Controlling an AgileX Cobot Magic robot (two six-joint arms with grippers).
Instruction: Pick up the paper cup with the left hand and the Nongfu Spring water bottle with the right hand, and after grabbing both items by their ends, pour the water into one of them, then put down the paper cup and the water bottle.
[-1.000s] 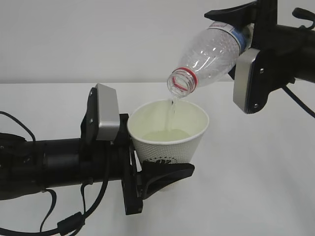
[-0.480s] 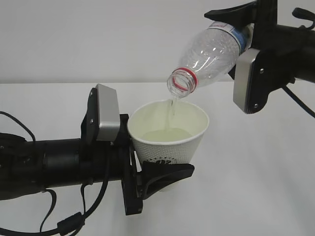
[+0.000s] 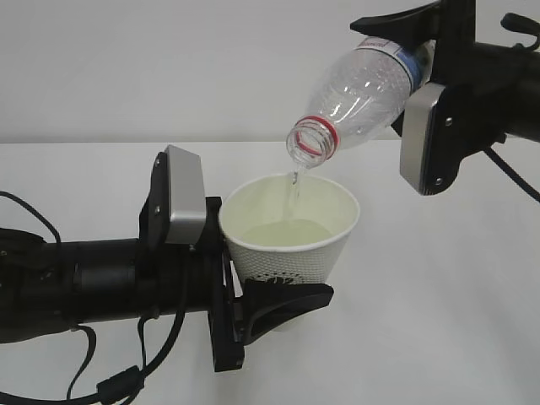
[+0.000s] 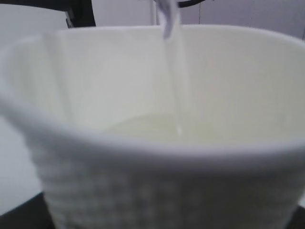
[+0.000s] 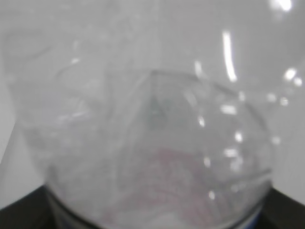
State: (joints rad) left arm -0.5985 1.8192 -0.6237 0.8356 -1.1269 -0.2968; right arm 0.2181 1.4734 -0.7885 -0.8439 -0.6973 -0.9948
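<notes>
Nothing has shifted: right end effector grips tilted bottle, left end effector grips cup; water still trickling, pour nearly done

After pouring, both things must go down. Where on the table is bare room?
The white table lies bare right of the paper cup, under the right hand and tilted bottle. Behind the cup it is bare too. The lower left is crowded by the left hand and cables.

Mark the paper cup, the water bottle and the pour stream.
paper cup (image 3: 291, 256), exterior view, dotted side wall.
Nongfu Spring water bottle (image 3: 363, 84), exterior view, clear ribbed body.
water (image 4: 174, 81), left wrist view, falling stream inside the cup.
</notes>
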